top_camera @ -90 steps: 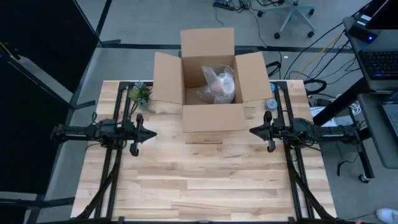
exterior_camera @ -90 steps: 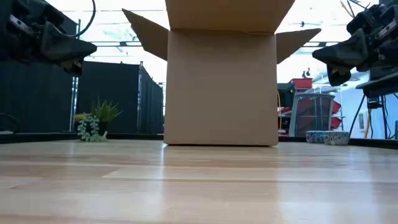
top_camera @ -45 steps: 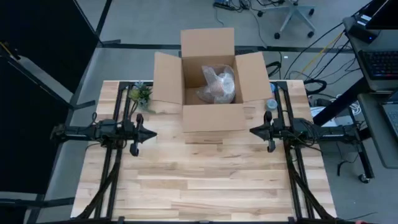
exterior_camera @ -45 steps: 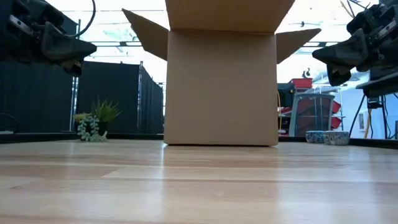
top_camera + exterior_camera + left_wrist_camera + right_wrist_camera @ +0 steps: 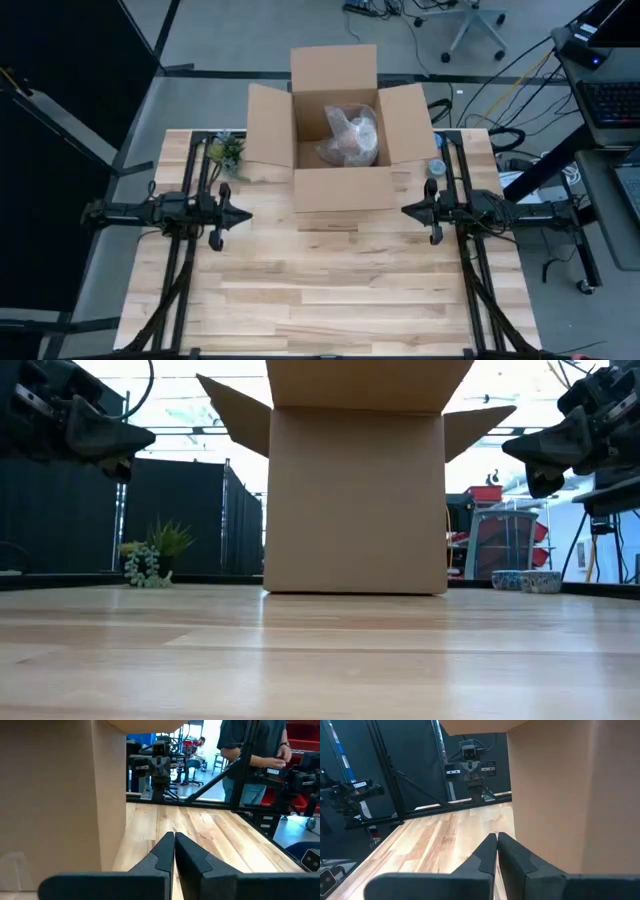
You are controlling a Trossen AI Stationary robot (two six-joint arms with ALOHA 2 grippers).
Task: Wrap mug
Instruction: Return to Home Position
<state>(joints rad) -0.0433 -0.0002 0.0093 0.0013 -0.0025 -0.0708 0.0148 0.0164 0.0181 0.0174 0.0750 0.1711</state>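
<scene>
An open cardboard box (image 5: 340, 150) stands on the table's far middle, its flaps spread. Inside it lies a bundle of clear wrapping (image 5: 350, 137); the mug itself is hidden. My left gripper (image 5: 246, 214) hovers shut above the table to the box's left, pointing toward the right. My right gripper (image 5: 405, 210) hovers shut to the box's right, pointing toward the left. Both stand just nearer than the box's front wall and hold nothing.
A small potted plant (image 5: 226, 152) sits at the far left of the table. A patterned bowl (image 5: 527, 580) rests at the far right. Bare wooden tabletop (image 5: 330, 290) stretches across the near half. A person stands beyond the table's right side in the left wrist view.
</scene>
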